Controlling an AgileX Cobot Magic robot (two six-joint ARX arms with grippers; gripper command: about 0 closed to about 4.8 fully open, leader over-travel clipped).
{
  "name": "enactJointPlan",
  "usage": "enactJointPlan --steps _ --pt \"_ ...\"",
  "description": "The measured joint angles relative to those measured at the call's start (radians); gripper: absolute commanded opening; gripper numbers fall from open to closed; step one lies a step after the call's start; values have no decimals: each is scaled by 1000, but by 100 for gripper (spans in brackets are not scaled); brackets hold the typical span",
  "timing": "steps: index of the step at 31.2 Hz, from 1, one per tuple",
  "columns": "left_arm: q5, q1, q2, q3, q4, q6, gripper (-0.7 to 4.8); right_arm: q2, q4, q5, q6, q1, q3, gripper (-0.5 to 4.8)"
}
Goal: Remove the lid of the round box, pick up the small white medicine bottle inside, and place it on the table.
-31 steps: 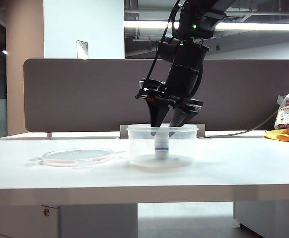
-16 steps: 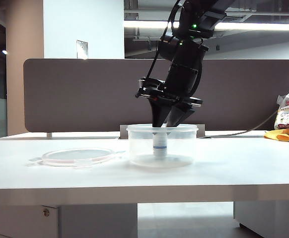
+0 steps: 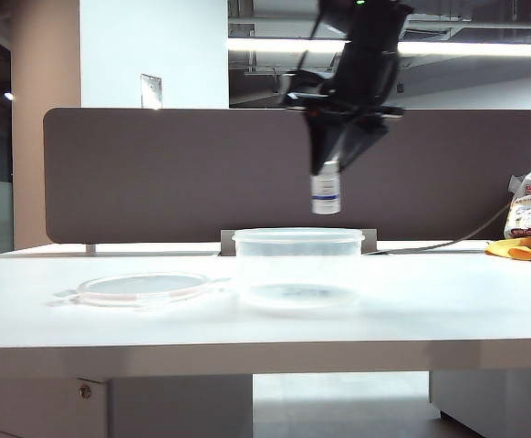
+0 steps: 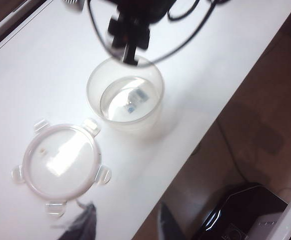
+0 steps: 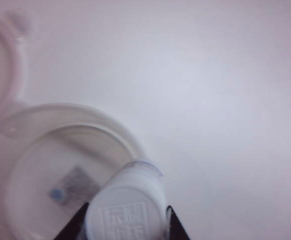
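One small white medicine bottle [image 3: 326,193] hung above the round box [image 3: 297,265], pinched at its cap by your right gripper [image 3: 331,164]. Your left gripper's jaws were out of the exterior view, high over the lid [image 3: 142,287] on the desk [image 3: 430,301].

Translucent plastic round box [image 3: 297,265]; glossy table [image 3: 430,310]

exterior: table-level, frontal | wrists: downward, sharing round box [image 4: 125,100]

Bright ceiling strip light [image 3: 275,44], washed-out wrist views, motion-blurred right gripper [image 3: 338,151]
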Motion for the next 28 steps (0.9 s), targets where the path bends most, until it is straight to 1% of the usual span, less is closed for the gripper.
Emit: enactJointPlan --steps 8,12,19,28 --pt "6 0 0 0 -1 3 162 3 -97 4 6 -130 0 112" --pt "7 0 0 0 0 3 162 3 -109 1 10 -166 0 112" --pt "8 0 0 0 0 3 161 41 -115 -13 24 -192 0 116" --pt "9 0 0 0 0 3 161 146 -135 -74 39 -192 -5 117"
